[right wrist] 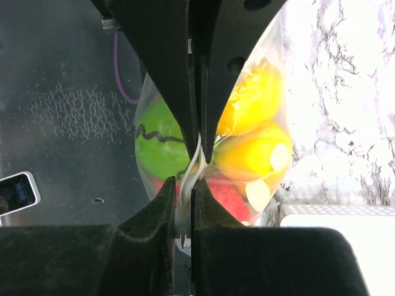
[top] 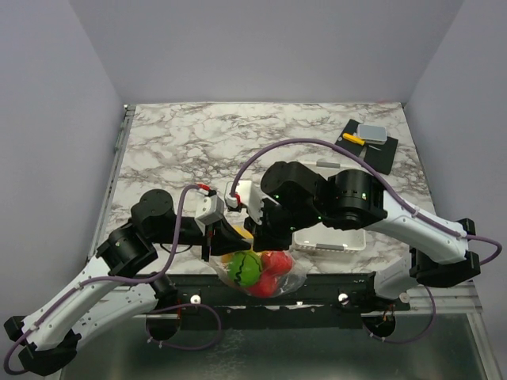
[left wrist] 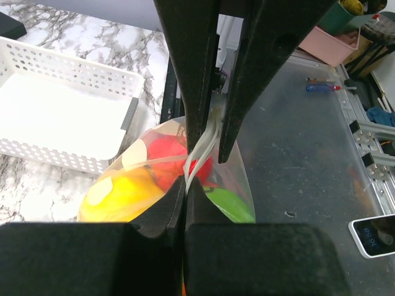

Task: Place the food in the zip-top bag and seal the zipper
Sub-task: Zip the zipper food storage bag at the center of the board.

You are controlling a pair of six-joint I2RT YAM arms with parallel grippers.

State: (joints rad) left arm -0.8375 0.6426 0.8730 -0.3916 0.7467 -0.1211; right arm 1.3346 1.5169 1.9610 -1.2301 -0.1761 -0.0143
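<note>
The left gripper (left wrist: 186,200) is pinched fully closed on the zipper (left wrist: 199,154). The right gripper (right wrist: 183,188) clamps the same pale strip from the opposite side, its jaws only a sliver apart. Below them the zip-top bag (left wrist: 239,176) hangs just beside the white slotted basket (left wrist: 68,74), with green, yellow and red toy food (right wrist: 162,143) inside. From above, the right gripper's fingertips and part of the basket are hidden under the arms. Whether the zipper is sealed along its length cannot be told.
</note>
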